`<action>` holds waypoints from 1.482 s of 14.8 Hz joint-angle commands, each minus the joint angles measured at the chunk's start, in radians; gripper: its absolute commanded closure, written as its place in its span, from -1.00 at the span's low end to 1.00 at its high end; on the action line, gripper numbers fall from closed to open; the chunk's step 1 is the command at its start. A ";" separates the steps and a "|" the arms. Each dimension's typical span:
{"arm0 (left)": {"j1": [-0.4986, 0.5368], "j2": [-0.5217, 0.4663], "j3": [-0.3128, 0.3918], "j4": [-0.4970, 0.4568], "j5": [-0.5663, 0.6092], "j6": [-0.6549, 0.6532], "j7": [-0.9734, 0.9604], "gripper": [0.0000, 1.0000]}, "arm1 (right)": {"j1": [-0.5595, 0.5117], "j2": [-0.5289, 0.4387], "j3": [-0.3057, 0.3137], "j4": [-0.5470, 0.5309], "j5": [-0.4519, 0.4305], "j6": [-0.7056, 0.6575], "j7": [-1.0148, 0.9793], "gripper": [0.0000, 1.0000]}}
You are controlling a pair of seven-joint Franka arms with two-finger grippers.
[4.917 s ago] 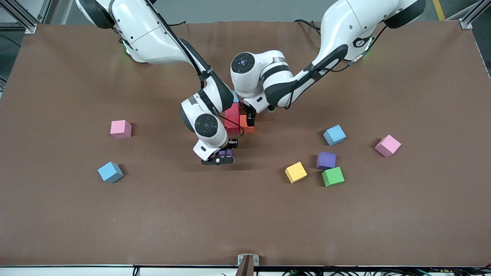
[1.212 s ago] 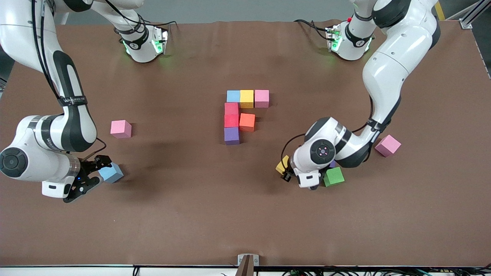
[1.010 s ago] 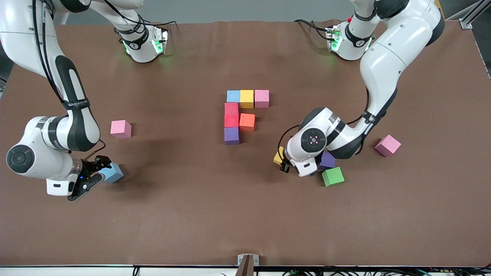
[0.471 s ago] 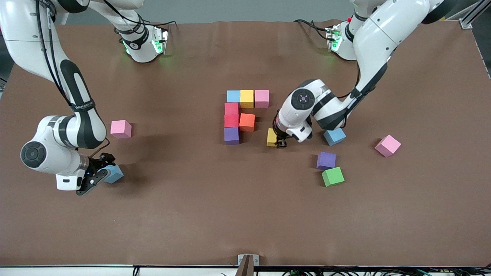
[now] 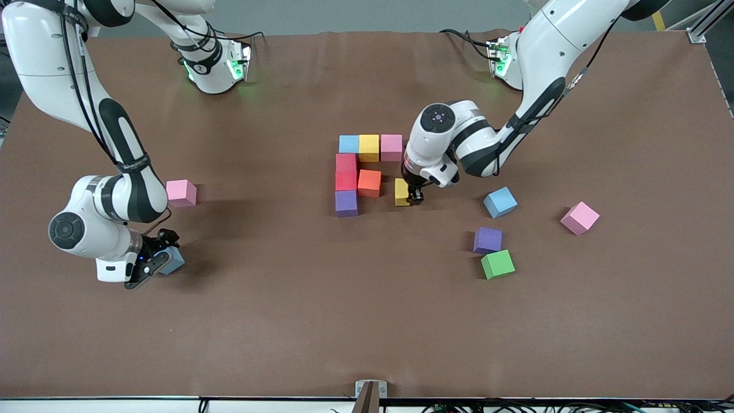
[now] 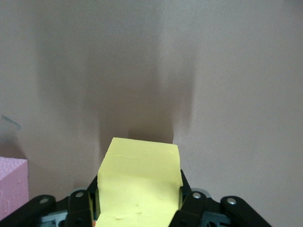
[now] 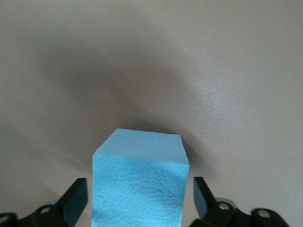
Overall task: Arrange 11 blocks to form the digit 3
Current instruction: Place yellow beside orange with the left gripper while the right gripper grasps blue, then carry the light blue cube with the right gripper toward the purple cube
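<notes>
The left gripper [image 5: 410, 197] has its jaws closed on a small matte yellow cube [image 5: 401, 192], held low over the middle of the brown tabletop [image 5: 367, 321], just beside the small orange cube [image 5: 370, 183] with a narrow gap between them. In the left wrist view the yellow cube [image 6: 139, 187] fills the space between the two black fingers [image 6: 194, 205], both pressed against its sides.

The partly built digit 3 [image 5: 361, 172] lies at the tabletop's centre: a row of a light blue cube [image 5: 348, 143], a second yellow cube [image 5: 369, 147] and a pink cube [image 5: 391, 147], touching one another; from the blue end, two red cubes [image 5: 346, 171] and a purple cube [image 5: 346, 203] run in a column toward the front edge, and the orange cube touches the nearer red one.

The right gripper [image 5: 153, 265] is down near the right arm's end of the tabletop, its jaws standing open on either side of a loose light blue cube [image 5: 172, 261]. In the right wrist view gaps show between this cube [image 7: 138, 184] and each finger [image 7: 202, 196], so it is straddled, not gripped.

Another pink cube [image 5: 181, 193] lies farther from the front edge than that one. Toward the left arm's end lie a third light blue cube [image 5: 500, 202], a tilted pink cube [image 5: 580, 218], a second purple cube [image 5: 488, 240] and a green cube [image 5: 498, 264] just beside it.
</notes>
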 commanded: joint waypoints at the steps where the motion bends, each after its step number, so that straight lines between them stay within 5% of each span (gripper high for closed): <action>1: -0.021 0.006 0.005 -0.006 0.107 0.023 -0.301 0.87 | -0.020 -0.009 0.021 -0.004 -0.008 -0.002 -0.010 0.04; 4: -0.055 0.017 0.007 0.005 0.107 0.042 -0.349 0.87 | 0.008 -0.017 0.021 0.027 -0.005 -0.076 0.004 0.34; 10: -0.081 0.036 0.007 0.026 0.107 0.042 -0.373 0.87 | 0.153 -0.049 0.026 0.203 0.023 -0.363 0.266 0.37; 19: -0.107 0.040 0.008 0.028 0.107 0.042 -0.398 0.80 | 0.497 -0.001 0.021 0.239 0.162 -0.266 0.915 0.37; 22: -0.107 0.040 0.008 0.028 0.107 0.042 -0.398 0.53 | 0.588 0.064 0.018 0.292 0.162 -0.216 1.128 0.37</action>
